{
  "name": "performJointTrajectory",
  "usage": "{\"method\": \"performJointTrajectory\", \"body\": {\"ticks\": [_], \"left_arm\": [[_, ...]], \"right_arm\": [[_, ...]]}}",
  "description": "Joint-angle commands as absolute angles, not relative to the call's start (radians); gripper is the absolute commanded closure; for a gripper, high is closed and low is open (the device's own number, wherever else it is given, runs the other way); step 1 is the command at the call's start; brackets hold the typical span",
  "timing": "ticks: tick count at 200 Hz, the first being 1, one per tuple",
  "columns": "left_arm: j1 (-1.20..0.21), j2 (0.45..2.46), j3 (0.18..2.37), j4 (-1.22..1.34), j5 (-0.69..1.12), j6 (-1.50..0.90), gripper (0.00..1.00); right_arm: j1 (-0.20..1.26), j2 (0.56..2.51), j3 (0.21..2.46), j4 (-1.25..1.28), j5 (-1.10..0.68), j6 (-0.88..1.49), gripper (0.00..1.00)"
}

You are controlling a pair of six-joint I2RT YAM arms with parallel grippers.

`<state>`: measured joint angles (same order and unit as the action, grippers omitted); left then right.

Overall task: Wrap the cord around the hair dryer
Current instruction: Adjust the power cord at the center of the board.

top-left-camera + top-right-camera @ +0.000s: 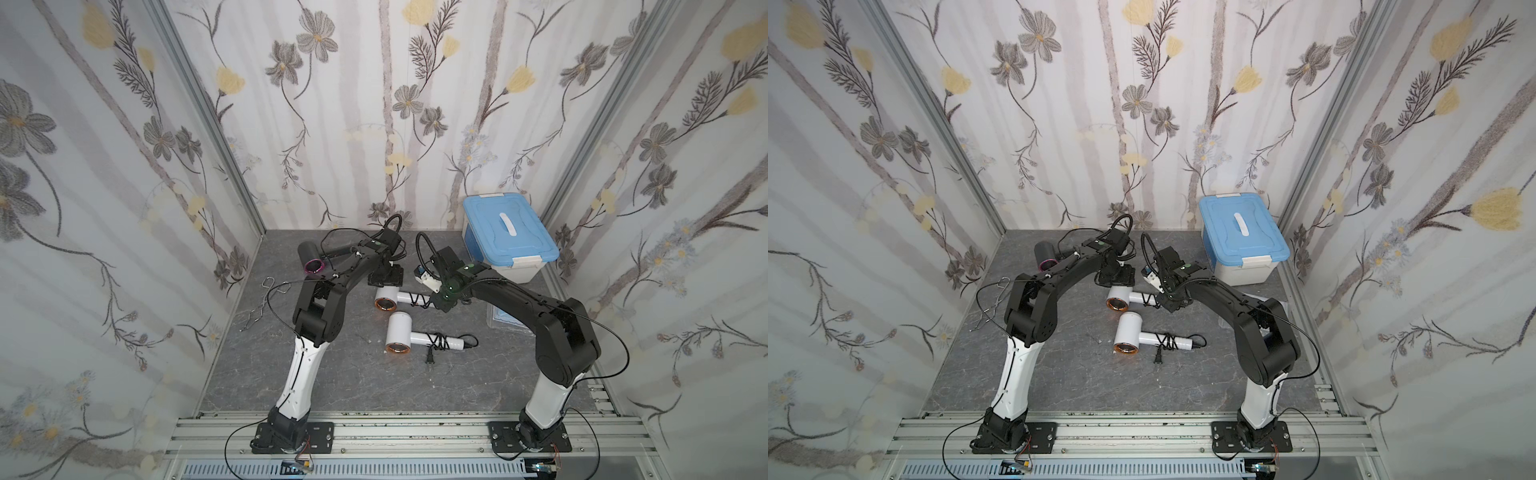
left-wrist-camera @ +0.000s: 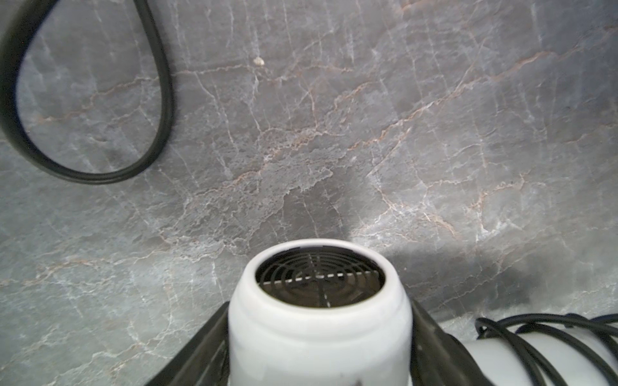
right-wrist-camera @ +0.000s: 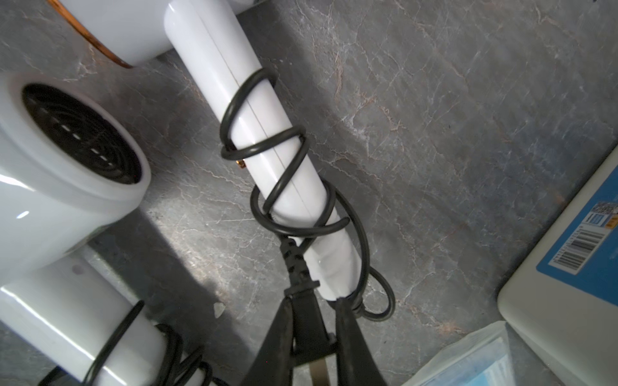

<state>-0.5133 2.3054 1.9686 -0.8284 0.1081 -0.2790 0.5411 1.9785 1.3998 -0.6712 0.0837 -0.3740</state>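
blue-lidded bin (image 1: 509, 237) closed, contents hidden; left end effector (image 2: 320, 317) clamps hair dryer (image 1: 405, 297), right end effector (image 3: 316, 302) clamps plug (image 3: 299, 280).

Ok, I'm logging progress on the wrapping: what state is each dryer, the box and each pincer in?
far dryer: cord wound on handle, head gripped.
near dryer: wrapped too, loose end lying free.
dark dryer: looks unwrapped.
box: lid on.
left pincer: shut on far dryer.
right pincer: shut on plug of far dryer.
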Motion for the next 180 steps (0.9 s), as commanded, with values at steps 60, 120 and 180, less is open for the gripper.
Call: {"method": "performJointTrajectory", "body": {"ticks": [60,120,180], "left_arm": [[-0.531,2.352,1.974,-0.920,0.143,-0.172,0.51],[-0.537,2.372,1.983,-0.923,0.110,-0.194,0.74],[-0.543,2.385,1.990,-0.917,0.035,-0.230,0.97]], "right_arm": [[0.549,2.087,1.524,-0.549,0.065,-0.515,0.95],[0.553,2.015,1.525,-0.554,-0.053,-0.503,0.96],[0.605,1.896,1.399,-0.552,-0.147,-0.468,0.99]]}}
